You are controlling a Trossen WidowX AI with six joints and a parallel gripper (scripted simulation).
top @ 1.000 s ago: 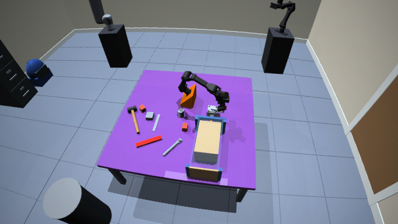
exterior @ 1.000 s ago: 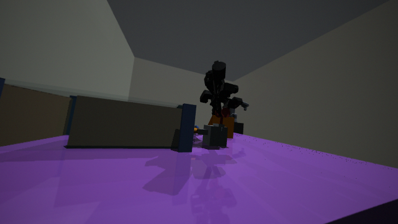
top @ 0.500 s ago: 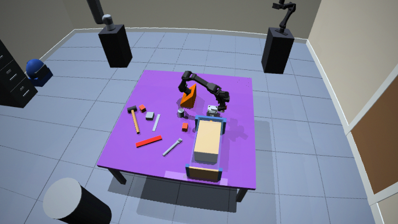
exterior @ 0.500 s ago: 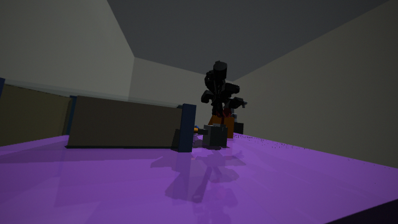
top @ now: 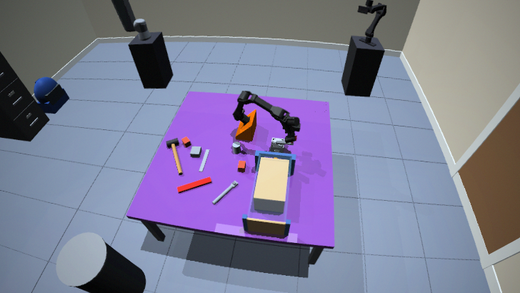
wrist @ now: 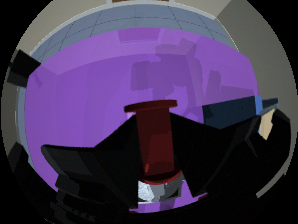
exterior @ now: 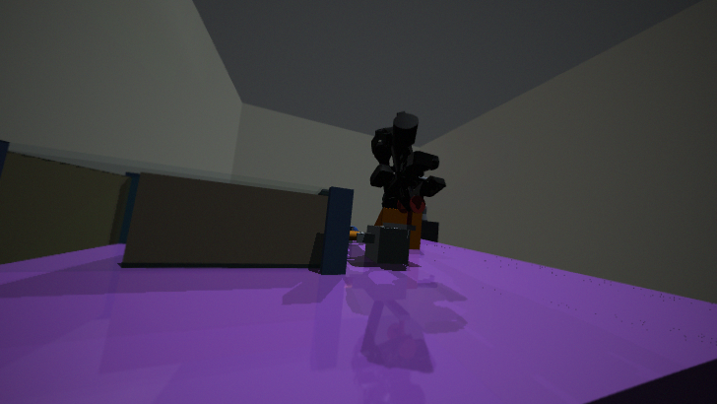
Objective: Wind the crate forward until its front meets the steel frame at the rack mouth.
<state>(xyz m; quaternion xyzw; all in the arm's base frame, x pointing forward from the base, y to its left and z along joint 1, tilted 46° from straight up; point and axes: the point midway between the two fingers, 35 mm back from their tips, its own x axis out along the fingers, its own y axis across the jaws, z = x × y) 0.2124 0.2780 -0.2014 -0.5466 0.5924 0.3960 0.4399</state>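
Note:
My gripper [top: 292, 139] [wrist: 150, 117] is shut on the red grip [wrist: 155, 137] [exterior: 417, 204] of the winch handle, which stands upright between the fingers. The handle's flat bar [exterior: 411, 228] lies level across the top of the grey winch [exterior: 393, 245] [top: 276, 147]; its key and the round hole are hidden. The tan crate [top: 272, 178] [exterior: 226, 226] sits flat inside the clear-panelled cubby. Its winch-side end is close to the blue frame [top: 258, 160] [exterior: 337, 231] at the mouth; whether they touch is not clear. A bit of orange strap [exterior: 354, 235] shows between frame and winch.
Left of the cubby lie an orange-red block [top: 241, 166], a grey wrench [top: 224, 192], a grey cylinder [top: 236, 148], a red bar [top: 194, 184], a pale strip [top: 204, 160], a grey block [top: 196, 151] and a hammer [top: 176, 159]. An orange wedge [top: 248, 131] carries the arm's base.

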